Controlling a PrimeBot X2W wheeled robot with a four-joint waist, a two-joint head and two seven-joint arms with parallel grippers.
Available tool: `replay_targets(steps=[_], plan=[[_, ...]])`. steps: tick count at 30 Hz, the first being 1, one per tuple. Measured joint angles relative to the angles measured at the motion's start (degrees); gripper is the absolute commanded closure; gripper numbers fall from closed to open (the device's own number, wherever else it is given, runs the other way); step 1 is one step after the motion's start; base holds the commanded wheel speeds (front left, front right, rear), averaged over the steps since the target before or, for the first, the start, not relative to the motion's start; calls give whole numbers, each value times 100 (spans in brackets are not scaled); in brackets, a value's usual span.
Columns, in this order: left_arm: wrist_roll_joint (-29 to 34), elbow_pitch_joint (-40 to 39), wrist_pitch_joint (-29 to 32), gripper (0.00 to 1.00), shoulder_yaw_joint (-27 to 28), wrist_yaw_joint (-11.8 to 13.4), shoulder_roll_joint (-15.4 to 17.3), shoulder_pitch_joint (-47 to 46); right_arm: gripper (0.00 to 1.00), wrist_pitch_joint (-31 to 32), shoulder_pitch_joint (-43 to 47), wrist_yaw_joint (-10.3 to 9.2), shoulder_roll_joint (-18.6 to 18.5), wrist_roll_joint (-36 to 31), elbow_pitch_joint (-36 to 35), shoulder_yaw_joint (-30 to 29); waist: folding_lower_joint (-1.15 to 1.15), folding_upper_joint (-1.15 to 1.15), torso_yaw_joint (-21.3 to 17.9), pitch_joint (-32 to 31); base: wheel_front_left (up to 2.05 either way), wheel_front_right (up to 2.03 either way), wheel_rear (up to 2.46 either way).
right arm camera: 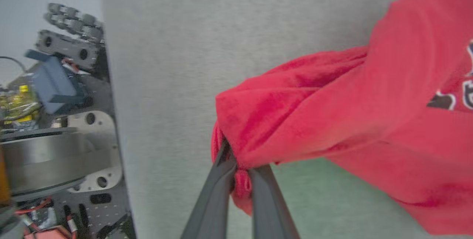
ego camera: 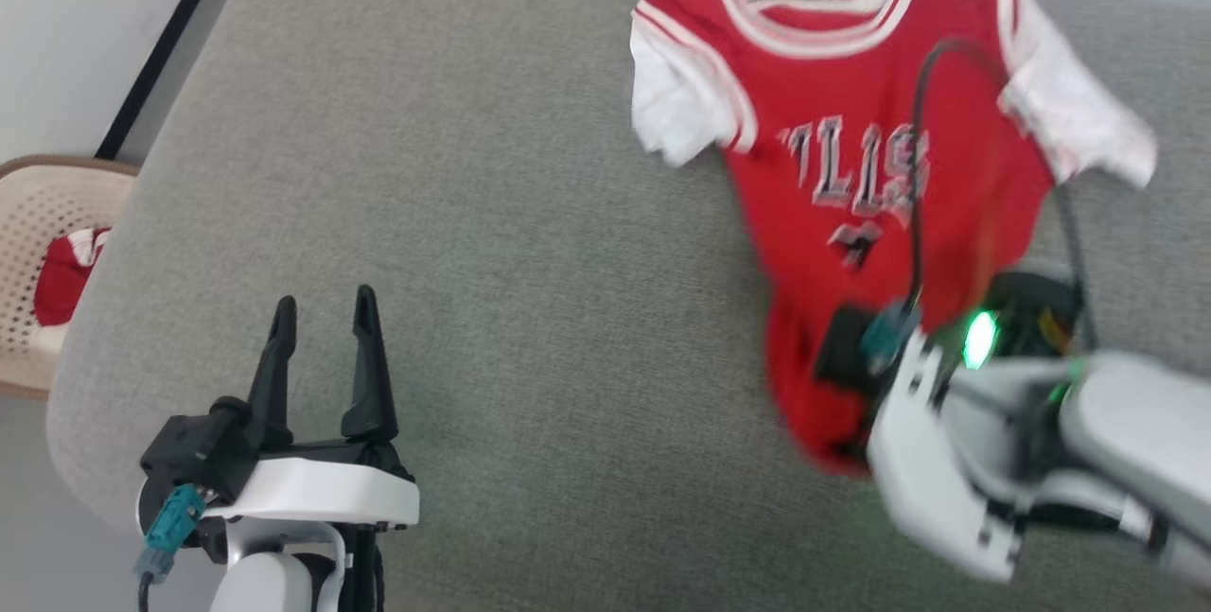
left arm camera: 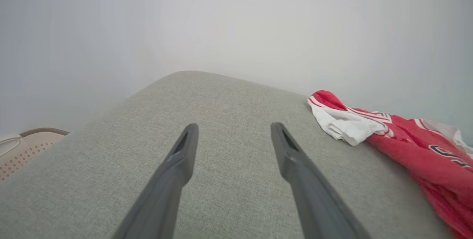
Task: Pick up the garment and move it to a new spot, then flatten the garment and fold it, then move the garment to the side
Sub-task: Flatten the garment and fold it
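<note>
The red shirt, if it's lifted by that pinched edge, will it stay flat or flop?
Probably floppy: the shirt bunches into folds where the right gripper pinches it. Likely light, since that small pinch gathers it. It may cling to the grey fabric surface rather than slide.

On surface (ego camera: 473,215), right side: garment (ego camera: 851,120)

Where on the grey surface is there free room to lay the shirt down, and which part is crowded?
The wide bare stretch of the grey surface is free, bordered by the open left gripper at the near edge and the garment on the right. The right side is crowded: the garment lies there, its bunched hem pinched by the right gripper.
</note>
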Motion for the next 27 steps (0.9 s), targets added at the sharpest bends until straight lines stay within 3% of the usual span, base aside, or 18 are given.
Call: replay_targets(steps=[8, 13, 14, 15, 17, 21, 27], plan=[[42, -19, 0, 0, 110, -52, -1, 44, 100, 659, 700, 0, 210, 205, -1405, 18, 0, 0, -177, -122, 0, 0, 0], [43, -21, 0, 0, 155, -69, 0, 55, 100, 828, 1047, 0, 215, 332, -1802, -1, 0, 0, -210, -143, 0, 0, 0], [43, -22, 0, 0, 170, -69, 0, 59, 93, 813, 1046, 0, 214, 266, -1804, -53, 0, 0, -222, -142, 0, 0, 0], [42, -22, 0, 0, 180, -68, 1, 60, 72, 750, 1043, 0, 208, 146, -1792, -125, 0, 0, -234, -141, 0, 0, 0], [42, -22, 0, 0, 191, -68, 0, 69, 0, 492, 1074, 0, 211, -46, -1700, -360, 0, 0, -264, -146, 0, 0, 0], [42, -21, 0, 0, 219, -56, 1, 92, 0, 99, 1316, 0, 176, -170, -1545, -1014, 0, 0, -356, -159, 0, 0, 0], [36, -14, 0, 0, 216, -53, 0, 124, 0, 80, 1646, 0, -314, -267, -1510, -2298, 0, 0, -540, -128, 0, 0, 0]])
